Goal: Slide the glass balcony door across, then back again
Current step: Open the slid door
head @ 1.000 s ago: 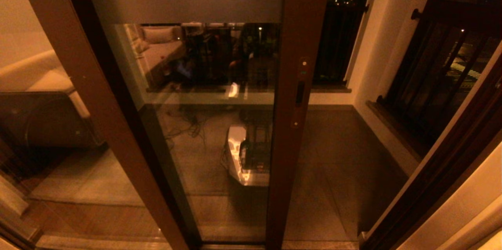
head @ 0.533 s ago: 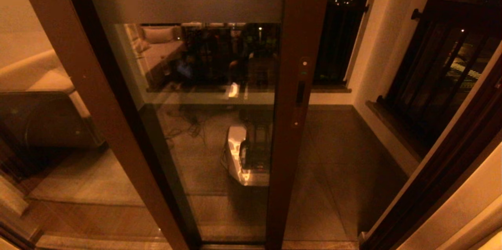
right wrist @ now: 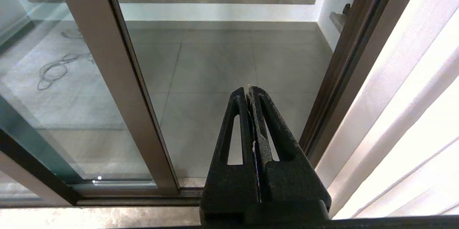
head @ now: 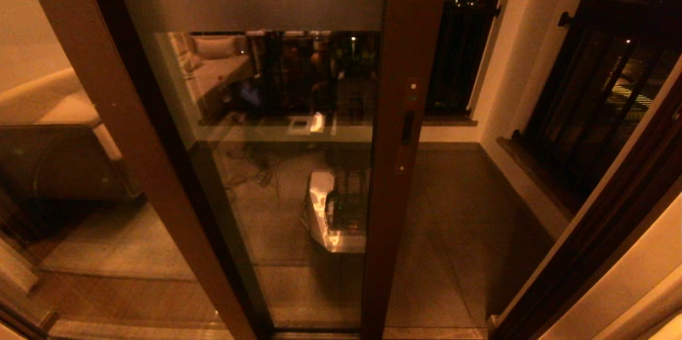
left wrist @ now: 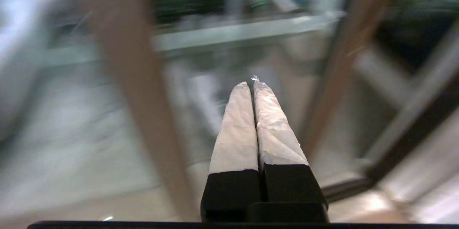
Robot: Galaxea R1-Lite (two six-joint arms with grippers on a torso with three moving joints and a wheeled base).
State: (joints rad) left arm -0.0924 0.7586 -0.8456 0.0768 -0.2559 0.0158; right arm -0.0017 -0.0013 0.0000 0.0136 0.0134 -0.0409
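The glass balcony door (head: 394, 116) stands part-way across the opening, its dark brown stile carrying a slot handle (head: 407, 127) and a frosted band (head: 256, 3) near the top. To its right the doorway is open onto the balcony floor. Neither arm shows in the head view. My left gripper (left wrist: 251, 82) is shut, with white-wrapped fingers (left wrist: 236, 128) pointing toward blurred door posts and holding nothing. My right gripper (right wrist: 249, 90) is shut and empty, low in front of the open gap, with the door's stile (right wrist: 118, 89) to one side of it.
The unmoving glass panel with its lighter brown post (head: 122, 132) stands left of the door. The dark door jamb (head: 602, 212) and a pale curtain (right wrist: 405, 114) bound the opening on the right. The floor track (right wrist: 136, 195) runs along the threshold. Balcony railings (head: 602, 95) lie beyond.
The door has not moved. Reflections in its glass shift slightly, and the left wrist view is blurred by motion.
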